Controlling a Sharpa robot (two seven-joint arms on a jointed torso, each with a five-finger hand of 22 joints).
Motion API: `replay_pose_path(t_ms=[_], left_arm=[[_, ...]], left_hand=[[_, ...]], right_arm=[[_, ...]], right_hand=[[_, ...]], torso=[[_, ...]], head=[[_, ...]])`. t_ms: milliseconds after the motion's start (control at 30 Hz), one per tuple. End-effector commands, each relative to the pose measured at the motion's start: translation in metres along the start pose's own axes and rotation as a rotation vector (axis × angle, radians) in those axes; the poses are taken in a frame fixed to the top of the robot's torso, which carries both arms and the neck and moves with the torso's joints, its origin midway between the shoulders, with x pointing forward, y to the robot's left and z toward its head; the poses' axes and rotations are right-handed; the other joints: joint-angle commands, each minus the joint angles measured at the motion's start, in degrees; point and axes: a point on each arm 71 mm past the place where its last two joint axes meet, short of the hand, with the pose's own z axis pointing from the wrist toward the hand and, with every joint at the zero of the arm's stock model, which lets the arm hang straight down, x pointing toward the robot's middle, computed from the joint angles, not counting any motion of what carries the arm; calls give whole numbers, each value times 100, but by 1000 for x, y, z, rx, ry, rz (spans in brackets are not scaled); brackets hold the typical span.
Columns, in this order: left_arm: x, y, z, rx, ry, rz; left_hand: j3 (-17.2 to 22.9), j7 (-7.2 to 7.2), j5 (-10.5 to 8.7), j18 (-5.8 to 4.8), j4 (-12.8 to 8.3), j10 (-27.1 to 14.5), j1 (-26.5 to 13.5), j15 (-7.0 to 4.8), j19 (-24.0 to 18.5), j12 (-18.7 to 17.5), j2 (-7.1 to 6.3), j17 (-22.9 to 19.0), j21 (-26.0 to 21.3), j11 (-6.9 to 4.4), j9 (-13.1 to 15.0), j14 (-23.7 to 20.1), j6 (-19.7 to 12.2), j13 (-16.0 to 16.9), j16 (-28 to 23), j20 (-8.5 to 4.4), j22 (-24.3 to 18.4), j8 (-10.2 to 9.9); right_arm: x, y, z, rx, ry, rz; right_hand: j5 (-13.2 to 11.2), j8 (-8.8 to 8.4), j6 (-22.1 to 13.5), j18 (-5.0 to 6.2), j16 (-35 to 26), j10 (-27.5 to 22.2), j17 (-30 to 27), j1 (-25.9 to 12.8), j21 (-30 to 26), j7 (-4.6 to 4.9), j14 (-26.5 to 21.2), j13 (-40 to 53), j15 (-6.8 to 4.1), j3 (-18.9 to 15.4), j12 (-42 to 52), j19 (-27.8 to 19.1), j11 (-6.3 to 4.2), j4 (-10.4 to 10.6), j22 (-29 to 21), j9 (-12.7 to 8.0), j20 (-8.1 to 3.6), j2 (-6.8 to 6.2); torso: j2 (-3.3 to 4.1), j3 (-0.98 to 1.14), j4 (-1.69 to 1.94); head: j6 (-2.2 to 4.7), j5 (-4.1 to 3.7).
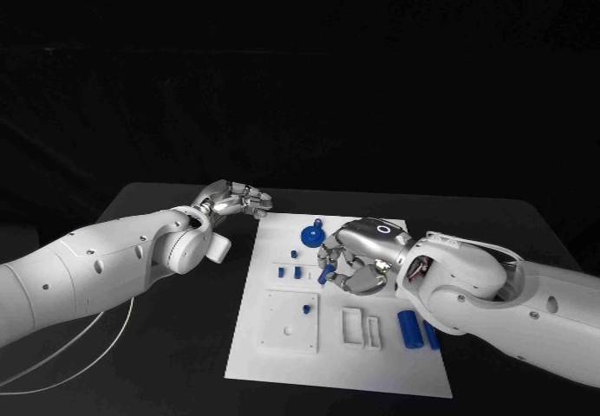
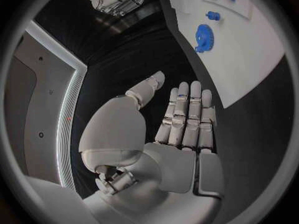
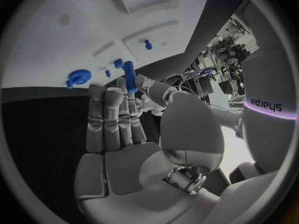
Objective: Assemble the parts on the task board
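Head view: right hand over task board (perhaps hiding parts); blue gear beside.

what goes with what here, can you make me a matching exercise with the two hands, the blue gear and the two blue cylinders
Things:
1. left hand
2. right hand
3. blue gear
4. two blue cylinders

States:
A. lying side by side near the task board's right edge
B. holds a small blue part in its fingers
C. holds nothing, off the board's far left corner
D. lies flat at the board's far end

Pairs: 1-C, 2-B, 3-D, 4-A
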Motion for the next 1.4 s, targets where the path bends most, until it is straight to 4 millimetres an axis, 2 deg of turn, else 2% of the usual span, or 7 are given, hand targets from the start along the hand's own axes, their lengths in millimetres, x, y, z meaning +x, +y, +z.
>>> replay_pose_path(t_ms=[33, 233, 400, 533, 767, 1067, 1400], left_arm=[[3, -2, 1, 14, 12, -11], [4, -2, 2, 14, 14, -11], [7, -3, 2, 16, 20, -13], [7, -3, 3, 16, 21, -13], [8, -3, 3, 16, 23, -14], [7, -3, 3, 15, 23, -14], [7, -3, 3, 14, 23, -14]], left_hand=[[-20, -13, 34, 72, 2, -27, -18, 16, 30, -15, 53, 7, -29, -8, -8, 38, -44, -8, -29, -11, 9, 31], [-20, -13, 34, 72, 1, -27, -17, 16, 30, -15, 53, 10, -30, -8, -8, 39, -44, -8, -32, -12, 10, 31], [-20, -13, 34, 72, 0, -28, -17, 16, 30, -15, 52, 14, -31, -8, -9, 39, -45, -9, -34, -11, 11, 32], [-20, -12, 33, 72, 0, -28, -17, 16, 30, -15, 53, 16, -32, -8, -9, 40, -45, -9, -36, -11, 12, 32], [-20, -12, 33, 72, -1, -28, -18, 16, 30, -14, 53, 20, -34, -8, -10, 40, -45, -10, -40, -11, 13, 33], [-21, -11, 33, 72, -2, -28, -18, 16, 31, -14, 53, 27, -37, -8, -11, 41, -46, -11, -45, -11, 15, 34], [-21, -11, 33, 72, -2, -29, -18, 16, 31, -14, 53, 31, -39, -8, -12, 41, -47, -11, -48, -11, 17, 34]], right_arm=[[6, 18, 7, -65, -6, 58], [19, 42, 19, -128, 6, 91], [29, 54, 29, -159, 18, 95], [41, 63, 33, -179, 45, 97], [54, 63, 33, -173, 96, 76], [59, 60, 30, -165, 146, 66], [66, 59, 29, -158, 186, 48]], right_hand=[[13, 8, 26, 339, 16, 11, 8, 49, 28, -10, 17, 16, -39, 38, 29, 48, -20, -13, 4, 214, -18, 6], [13, 4, 15, 339, 8, -2, 10, 45, 27, -7, 19, 45, -38, 22, 26, 54, -18, -42, 4, 229, -25, 35], [13, 1, 8, 339, 3, -8, 11, 41, 25, -4, 20, 61, -37, 15, 24, 55, -18, -59, 5, 238, -27, 51], [13, 0, 5, 339, 0, -13, 12, 38, 23, -3, 20, 73, -37, 12, 22, 55, -17, -71, 5, 244, -28, 61], [13, -4, -3, 339, -7, -23, 13, 31, 19, -1, 21, 94, -35, 8, 19, 52, -15, -96, 6, 256, -28, 80], [13, -5, -2, 339, -7, -26, 19, 16, 22, -1, 28, 122, -36, -1, 19, 53, -16, -128, 11, 272, -28, 94], [14, -5, 0, 339, -7, -27, 24, 7, 24, -2, 31, 142, -37, -5, 19, 51, -17, -153, 17, 282, -28, 106]], torso=[[0, -1, 1], [-1, -2, 5], [1, -10, 11], [0, -6, 2], [1, -2, 8], [0, 1, -2], [1, 4, -3]], head=[[-16, 72], [-34, 143], [-48, 207], [-65, 263], [-106, 326], [-152, 354], [-171, 365]])
